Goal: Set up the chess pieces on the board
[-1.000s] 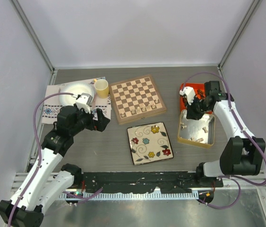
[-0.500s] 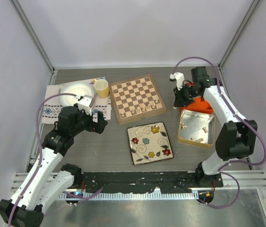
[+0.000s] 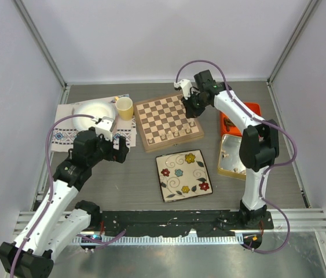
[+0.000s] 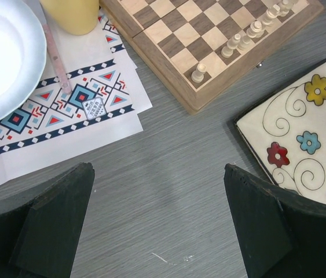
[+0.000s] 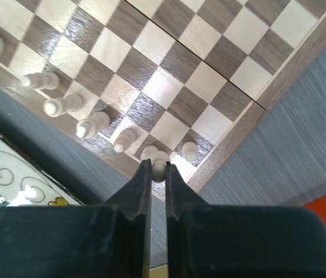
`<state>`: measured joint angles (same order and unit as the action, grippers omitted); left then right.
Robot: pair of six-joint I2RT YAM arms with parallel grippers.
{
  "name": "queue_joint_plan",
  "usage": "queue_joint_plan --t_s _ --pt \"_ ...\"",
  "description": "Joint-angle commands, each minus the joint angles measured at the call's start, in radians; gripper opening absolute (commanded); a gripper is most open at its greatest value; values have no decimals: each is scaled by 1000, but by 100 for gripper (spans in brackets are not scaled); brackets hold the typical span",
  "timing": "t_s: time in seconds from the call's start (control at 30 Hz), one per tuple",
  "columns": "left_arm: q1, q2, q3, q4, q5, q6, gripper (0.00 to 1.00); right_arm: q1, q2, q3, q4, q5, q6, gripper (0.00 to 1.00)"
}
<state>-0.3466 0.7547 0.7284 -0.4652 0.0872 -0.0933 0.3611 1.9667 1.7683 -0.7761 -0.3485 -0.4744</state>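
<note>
Clamped a pale piece [image 5: 159, 169] in the right gripper [image 5: 158, 165] over the board [image 5: 168, 87] corner, beside a row of pieces [image 5: 93, 124], with the left gripper [image 4: 158, 179] gaping above the table [image 4: 168, 145].

no legible text anywhere

Cream chess pieces [image 5: 90, 124] line the board's [image 5: 151, 87] near edge.
</note>
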Motion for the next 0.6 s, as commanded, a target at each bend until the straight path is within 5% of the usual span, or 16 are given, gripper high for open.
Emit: queue_joint_plan --t_s 0.0,0.57 --pt "4 -15 -7 49 -23 20 100 21 30 51 11 92 34 2" --pt "4 -14 -9 51 -18 20 100 55 115 77 15 126 31 5"
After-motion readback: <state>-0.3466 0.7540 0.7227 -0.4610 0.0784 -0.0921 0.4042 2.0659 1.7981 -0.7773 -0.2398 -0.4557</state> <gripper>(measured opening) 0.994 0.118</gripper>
